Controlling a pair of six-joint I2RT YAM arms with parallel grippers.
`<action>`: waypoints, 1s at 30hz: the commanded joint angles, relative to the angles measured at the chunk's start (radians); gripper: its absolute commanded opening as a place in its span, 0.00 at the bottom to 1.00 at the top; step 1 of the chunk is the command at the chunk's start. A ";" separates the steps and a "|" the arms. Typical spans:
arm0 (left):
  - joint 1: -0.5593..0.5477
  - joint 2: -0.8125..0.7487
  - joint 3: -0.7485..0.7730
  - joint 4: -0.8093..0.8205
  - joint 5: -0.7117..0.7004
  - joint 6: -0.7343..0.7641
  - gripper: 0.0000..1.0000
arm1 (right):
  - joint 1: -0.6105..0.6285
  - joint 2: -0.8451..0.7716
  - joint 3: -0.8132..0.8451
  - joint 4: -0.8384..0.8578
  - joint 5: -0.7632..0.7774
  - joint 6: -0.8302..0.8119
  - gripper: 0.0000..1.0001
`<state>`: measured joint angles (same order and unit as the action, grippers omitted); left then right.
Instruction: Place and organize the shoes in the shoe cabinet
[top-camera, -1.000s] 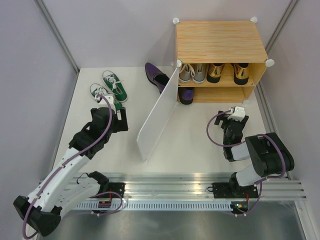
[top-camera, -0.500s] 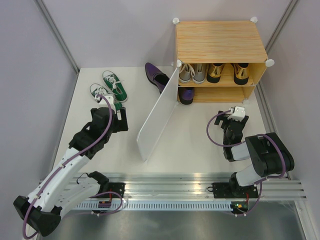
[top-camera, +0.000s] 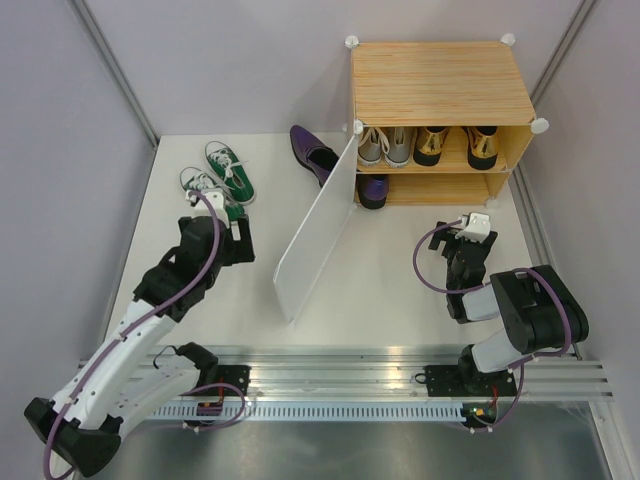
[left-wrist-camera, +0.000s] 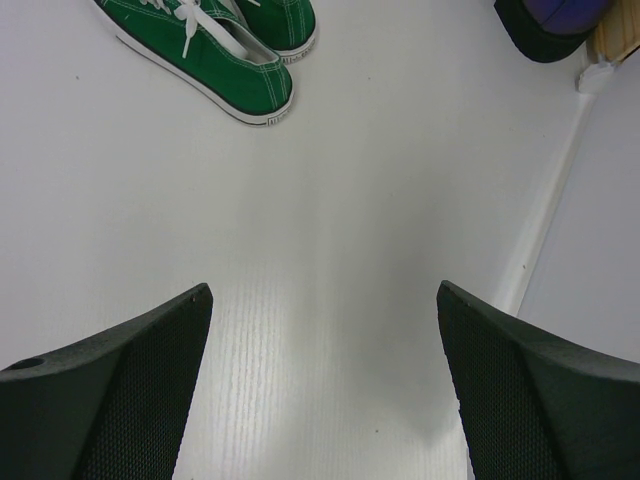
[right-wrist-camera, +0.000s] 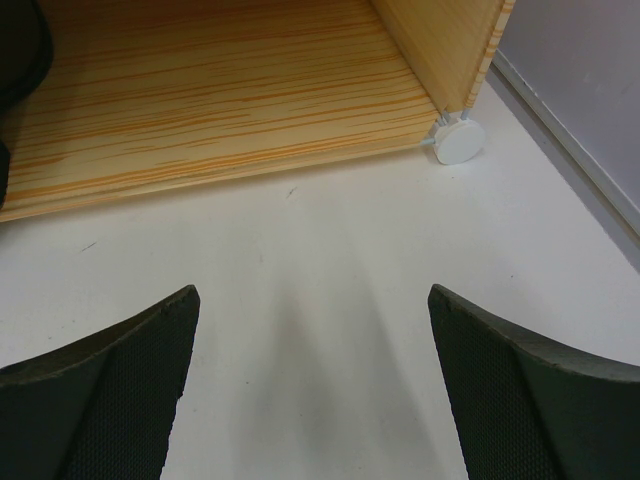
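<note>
Left gripper (left-wrist-camera: 322, 288) has edged forward over the white table (top-camera: 400, 270), pale walls (top-camera: 200, 60) around.

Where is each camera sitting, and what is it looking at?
Top external: high behind the arms, looking down at the table, the shoe cabinet, the left arm and right arm.
Left wrist: on the left arm, facing the green sneakers; its open left gripper shows.
Right wrist: on the right arm, facing the cabinet's bottom shelf; its open right gripper shows.
Shared: top and left wrist both show the green sneakers.
</note>
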<state>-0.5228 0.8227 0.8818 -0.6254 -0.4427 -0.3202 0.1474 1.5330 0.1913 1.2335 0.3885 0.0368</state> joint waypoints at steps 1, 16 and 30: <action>0.004 -0.022 0.005 0.039 -0.011 -0.003 0.95 | -0.003 -0.002 0.016 0.026 -0.020 0.006 0.98; 0.004 -0.028 0.009 0.041 0.042 -0.003 0.95 | -0.003 -0.001 0.017 0.026 -0.020 0.006 0.98; 0.004 -0.050 0.011 0.041 0.033 -0.005 0.95 | -0.003 -0.002 0.016 0.026 -0.020 0.006 0.98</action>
<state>-0.5228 0.7868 0.8818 -0.6254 -0.4145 -0.3202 0.1474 1.5330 0.1913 1.2335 0.3882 0.0368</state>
